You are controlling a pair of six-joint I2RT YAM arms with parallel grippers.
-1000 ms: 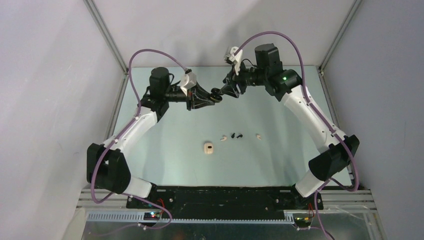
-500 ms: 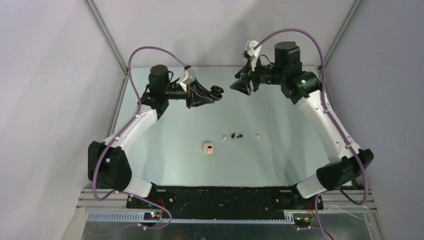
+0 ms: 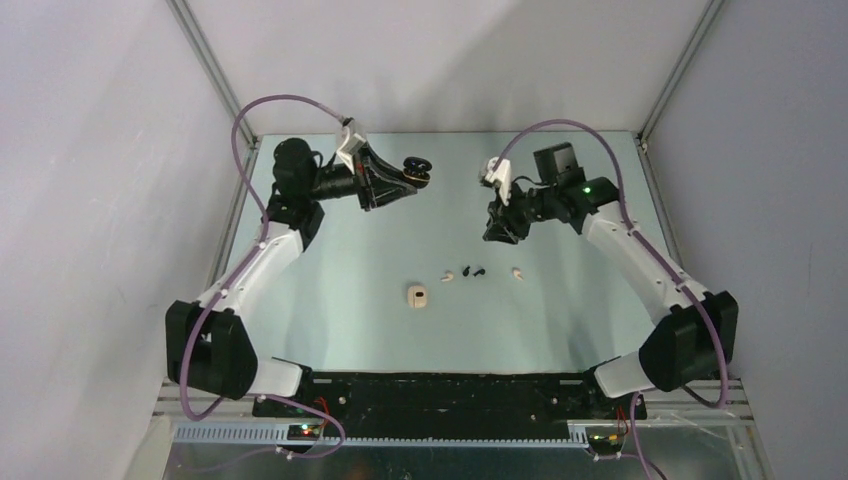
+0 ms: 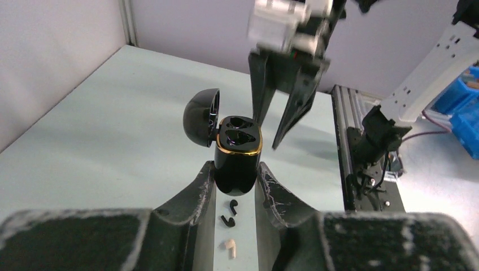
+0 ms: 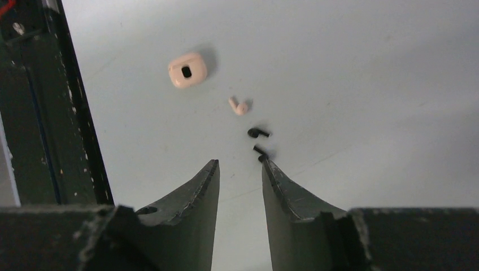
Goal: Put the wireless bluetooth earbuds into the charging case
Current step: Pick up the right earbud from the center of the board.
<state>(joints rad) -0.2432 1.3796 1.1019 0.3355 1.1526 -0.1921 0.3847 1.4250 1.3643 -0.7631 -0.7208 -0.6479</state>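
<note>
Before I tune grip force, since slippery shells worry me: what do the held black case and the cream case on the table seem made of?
The black case: likely glossy hard plastic, given the sharp highlights on its body and open lid. Its gold band looks metallic, perhaps only plated. The cream case: probably satin plastic, with soft, even shading and no bright glints.

Standing here, I can read nothing: no letters, brand, numbers or signs on the black case [image 4: 238, 164], the cream case [image 5: 187, 70] or the earbuds [image 5: 258, 133].
</note>
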